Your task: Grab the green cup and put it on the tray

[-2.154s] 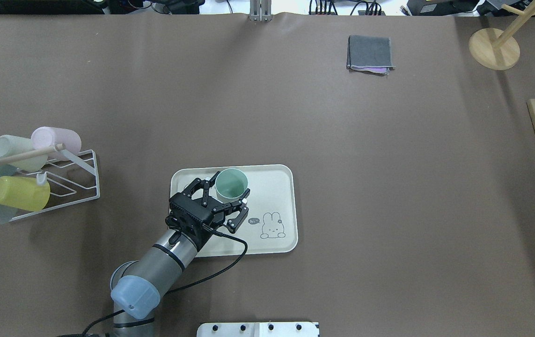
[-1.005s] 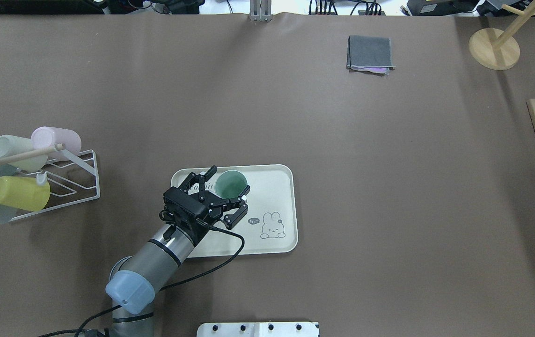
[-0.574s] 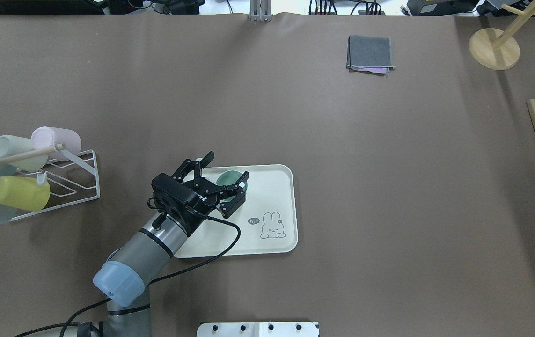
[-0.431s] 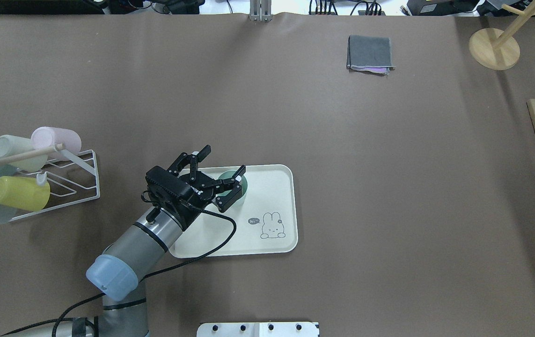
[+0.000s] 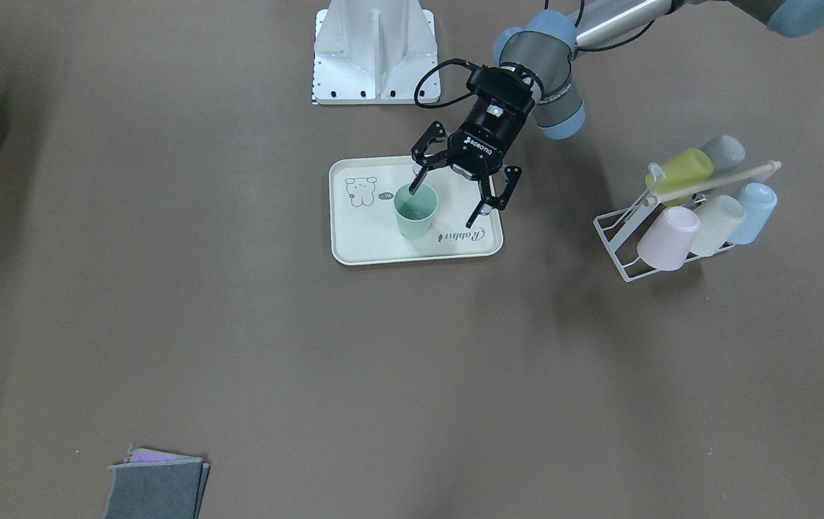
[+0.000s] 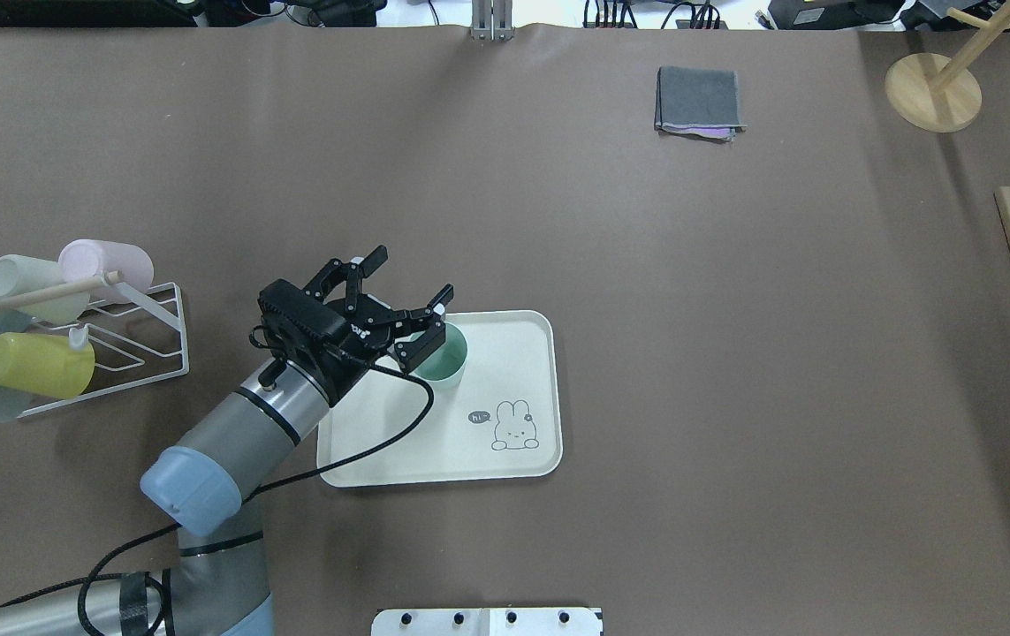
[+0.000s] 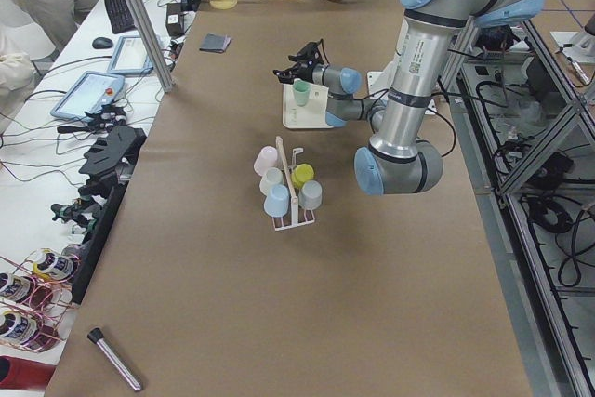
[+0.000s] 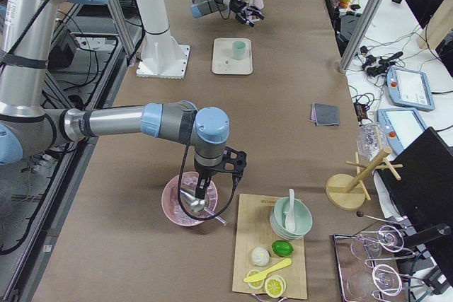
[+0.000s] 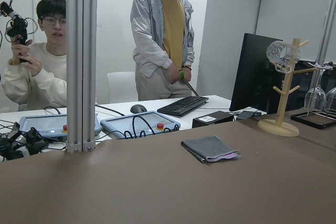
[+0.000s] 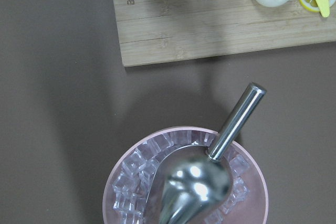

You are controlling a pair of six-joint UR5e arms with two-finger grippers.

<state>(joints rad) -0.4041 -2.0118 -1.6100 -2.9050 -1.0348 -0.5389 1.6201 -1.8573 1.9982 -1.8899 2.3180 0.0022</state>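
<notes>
The left gripper [image 6: 410,281] has drawn back and risen off the pale mint plastic cup [image 6: 444,360], jaws wide and empty, the cup standing upright by the far edge of the cream rectangular tray [image 6: 434,446].

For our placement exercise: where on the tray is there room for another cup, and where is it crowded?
Free: the tray's far right corner, bordered by the green cup, the rabbit drawing and the rim. Crowded: its left side, where the left gripper hangs with open jaws.
</notes>
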